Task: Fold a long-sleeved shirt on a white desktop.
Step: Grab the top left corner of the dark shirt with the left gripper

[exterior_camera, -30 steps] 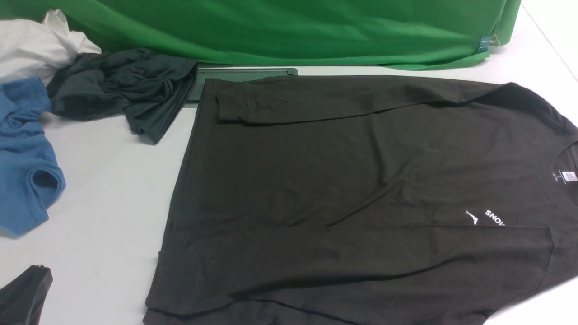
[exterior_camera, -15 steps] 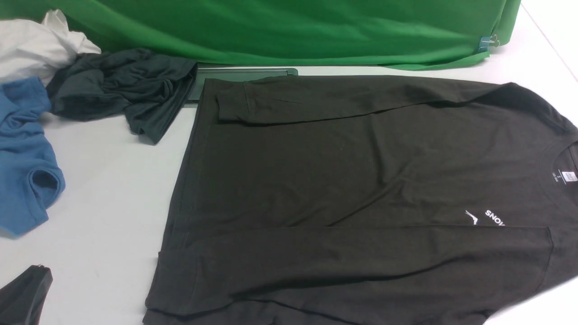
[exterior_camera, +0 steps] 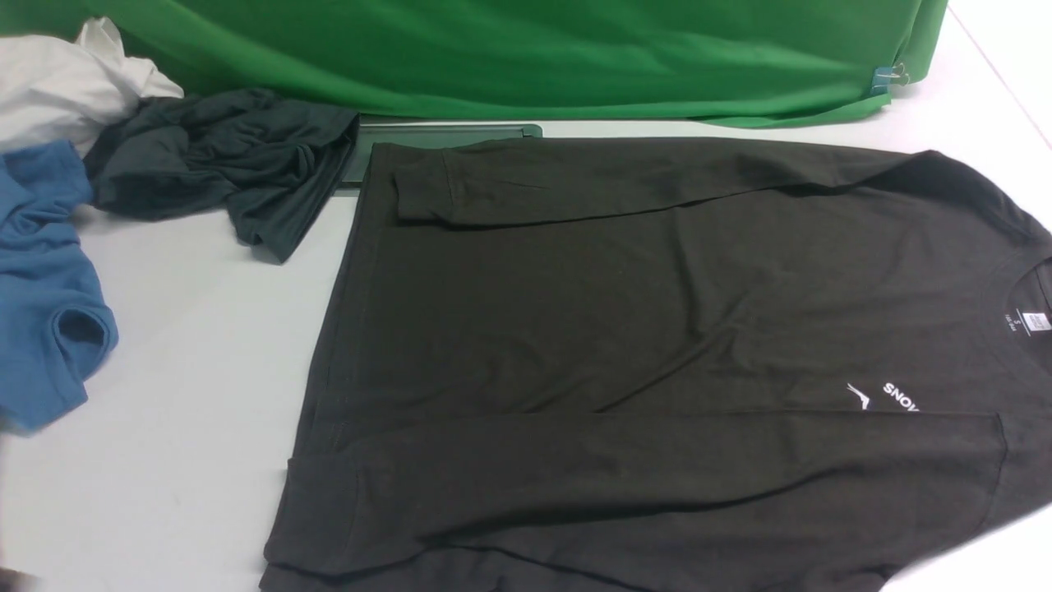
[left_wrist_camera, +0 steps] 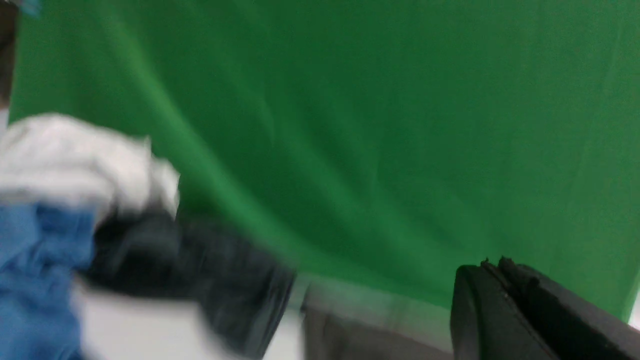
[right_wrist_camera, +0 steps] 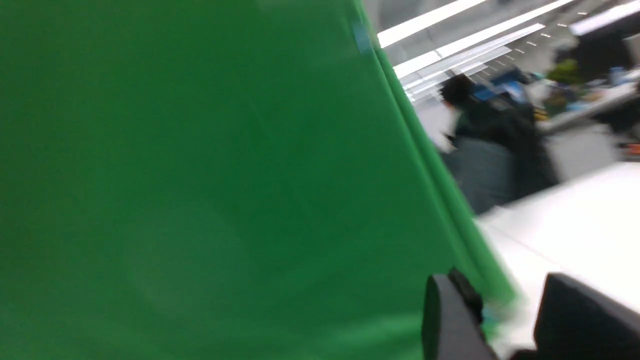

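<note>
Front view gives us the long-sleeved shirt (exterior_camera: 657, 329) spread chest-up on the white counter (exterior_camera: 181, 345). Its hem (exterior_camera: 329, 370) lies toward the left jaws' side and its crew neck (exterior_camera: 1019, 275) toward the right jaws' side. Both sleeves are already laid in along the body, the far sleeve (exterior_camera: 616, 177) on the edge farther from the jaws and the near sleeve (exterior_camera: 657, 469) on the closer edge. Neither pair of jaws shows in that view. Left wrist view, blurred, shows the left jaws pressed together and empty, with a strip of the shirt's cloth below and ahead of them. Right wrist view shows the right jaws apart with nothing between them, facing the green backdrop (right_wrist_camera: 200, 175) and bare counter, and the shirt is out of sight there. We judge the sleeves done and a body fold next. To do it well, we should part the left jaws before coming down and pinch sleeve and body together so the tucked sleeve cannot slide out. We should keep both grips level, lift low, and lay the cloth over evenly. The dark grey-teal garment (exterior_camera: 222, 156) lies just beside the hem corner farthest from the jaws, so we must not catch it.
</note>
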